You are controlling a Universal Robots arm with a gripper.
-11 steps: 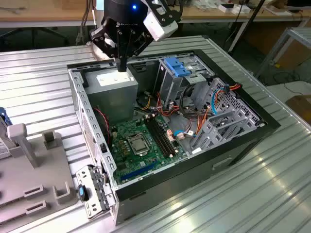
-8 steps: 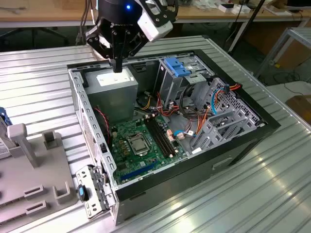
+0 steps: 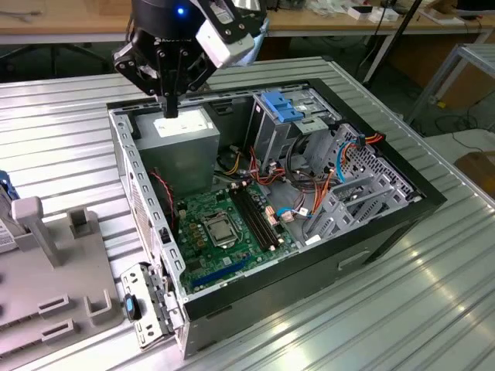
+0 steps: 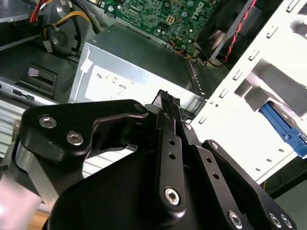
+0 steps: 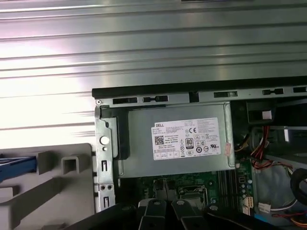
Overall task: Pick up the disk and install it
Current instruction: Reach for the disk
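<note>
Gripper (image 3: 170, 110) above open case (image 3: 387, 224); disk (image 5: 17, 165) in stand (image 3: 54, 232).
Nearest, the grey stand by the worktop's (image 3: 433, 309) edge on the exterior view's left holds the disk, its blue edge showing, apart from the case. Farthest, the gripper, fingers pressed together on nothing, hangs just over the power supply (image 3: 182, 143) in the case's far corner.
</note>
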